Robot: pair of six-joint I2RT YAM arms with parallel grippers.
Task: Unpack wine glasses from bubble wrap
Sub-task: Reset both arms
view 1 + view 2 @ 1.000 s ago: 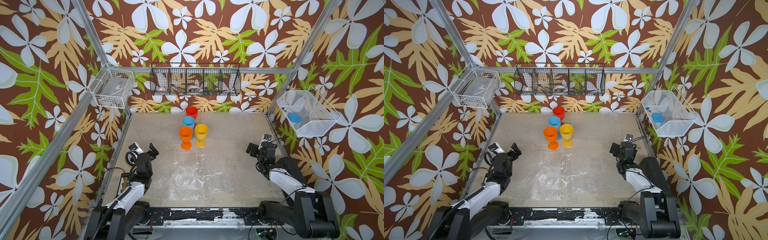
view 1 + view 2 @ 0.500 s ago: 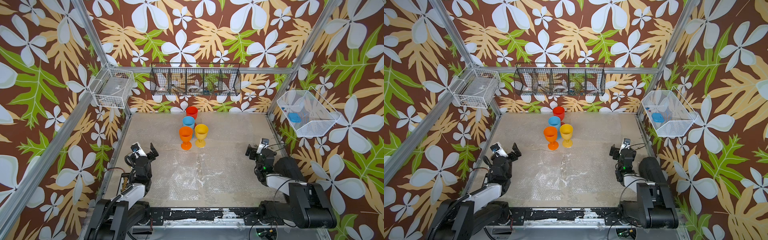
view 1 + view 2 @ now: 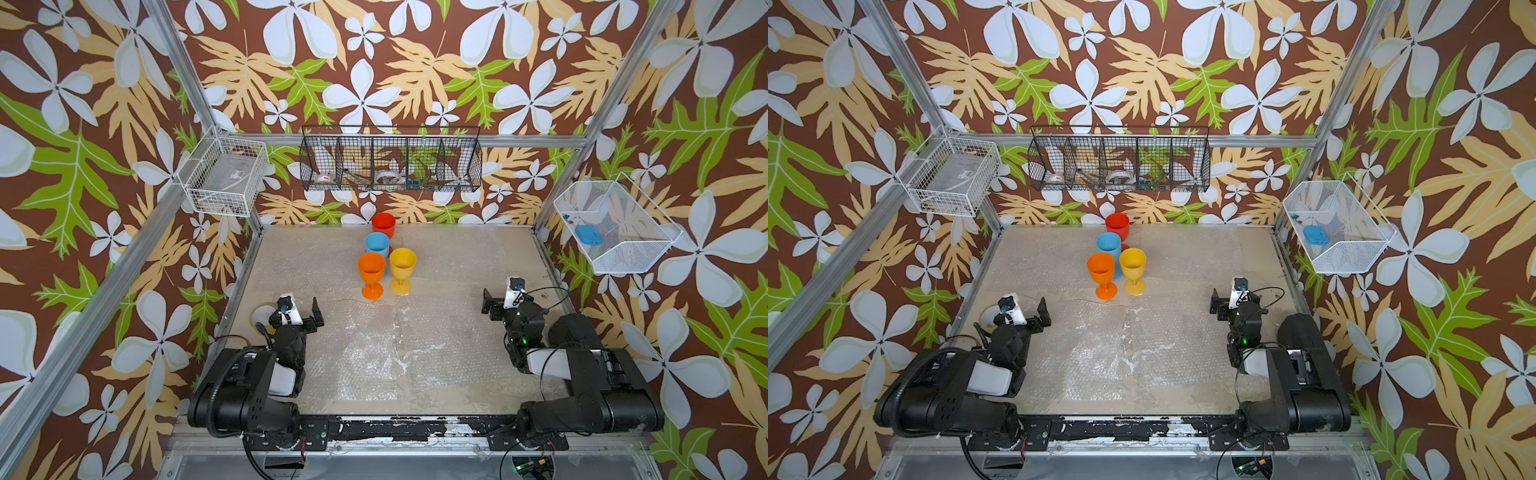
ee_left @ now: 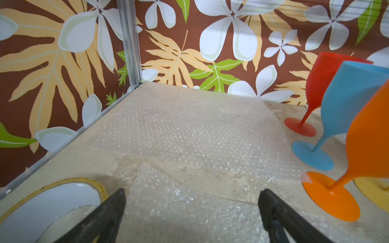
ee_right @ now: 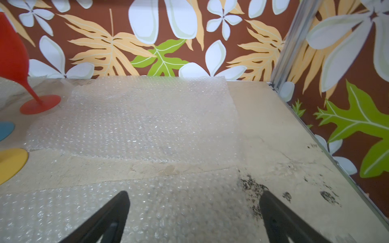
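Four unwrapped wine glasses stand upright together at the back middle of the table: red (image 3: 383, 225), light blue (image 3: 377, 245), orange (image 3: 371, 268) and yellow (image 3: 402, 262). Bubble wrap (image 3: 365, 349) lies in flat sheets over the table, also seen in the left wrist view (image 4: 189, 130) and the right wrist view (image 5: 136, 122). My left gripper (image 4: 192, 191) is open just above a sheet at the front left (image 3: 297, 313), and it holds nothing. My right gripper (image 5: 194, 192) is open and empty over a sheet at the front right (image 3: 490, 305). Both grippers are well short of the glasses.
A yellowish tape roll (image 4: 99, 185) lies flat beside my left gripper near the left wall. A black wire basket (image 3: 390, 160) hangs on the back wall. White wire baskets hang at the left (image 3: 226, 178) and right (image 3: 615, 232).
Both arms have folded back and lower toward their bases. The jaws stayed open. The glasses and the wrap have not moved.
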